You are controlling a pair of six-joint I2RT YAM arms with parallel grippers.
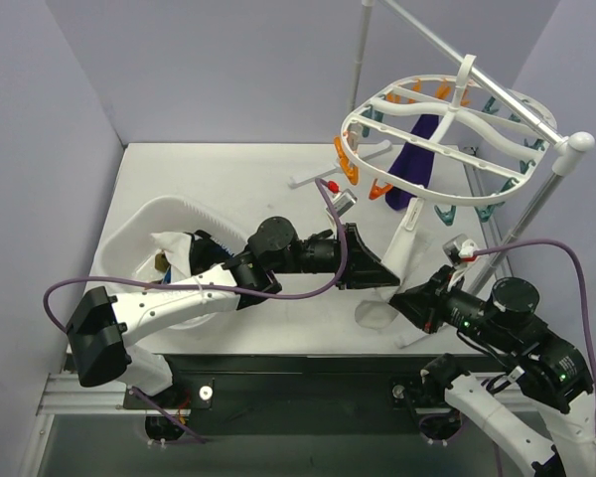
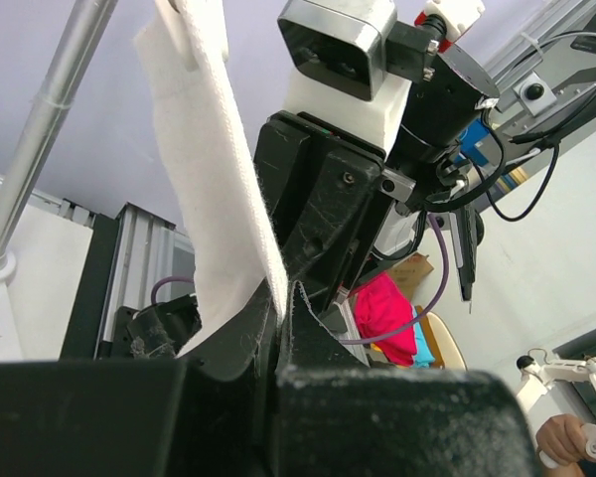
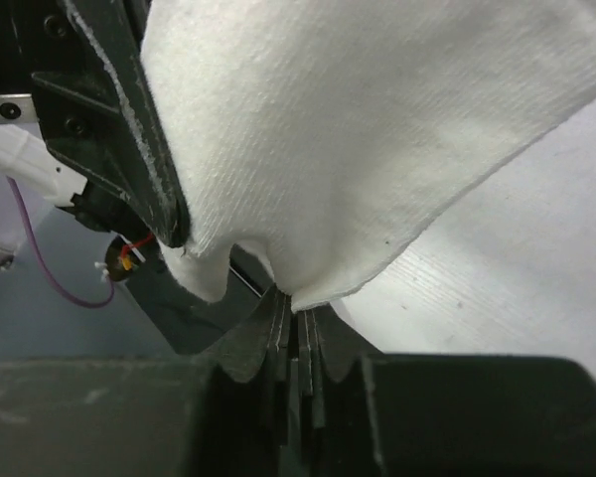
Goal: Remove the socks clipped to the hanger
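The white oval hanger [image 1: 455, 202] with teal and orange clips hangs from a stand at the back right. A dark purple sock [image 1: 414, 159] is clipped to it. A white sock [image 1: 408, 235] hangs from the hanger down to my grippers. My left gripper [image 1: 389, 281] is shut on this sock; in the left wrist view the white sock [image 2: 214, 169] runs down into my left gripper [image 2: 286, 298]. My right gripper [image 1: 397, 298] meets it from the right. In the right wrist view my right gripper [image 3: 300, 303] is shut on the bottom edge of the white sock [image 3: 348, 129].
A white tub [image 1: 144, 221] at the left holds removed socks [image 1: 171, 250]. The stand's slanted pole [image 1: 531, 204] and upright pole [image 1: 360, 60] flank the hanger. The two wrists are nearly touching under the hanger.
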